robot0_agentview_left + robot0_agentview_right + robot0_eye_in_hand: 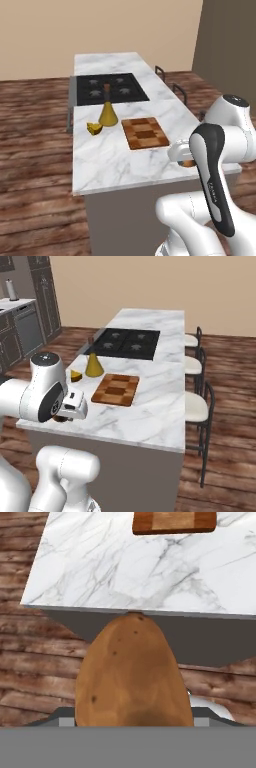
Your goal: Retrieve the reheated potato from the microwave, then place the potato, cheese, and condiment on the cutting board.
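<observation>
My gripper (187,160) hangs just off the near edge of the marble island, shut on the potato (132,677), a tan-brown lump that bulks large at the bottom of the hand view. A sliver of the potato (61,418) peeks out under the hand in the right base view. Further in on the counter lies the checkered cutting board (145,132), bare. The cone-shaped condiment (107,112) stands left of the board, and the cheese (94,128) wedge sits beside the bottle. The microwave is out of view.
A black cooktop (111,88) is set into the island counter (115,165) behind the bottle. Stools (197,406) line the island's right side. Dark cabinets and a dishwasher (27,328) stand at the far left. Wooden floor surrounds the island.
</observation>
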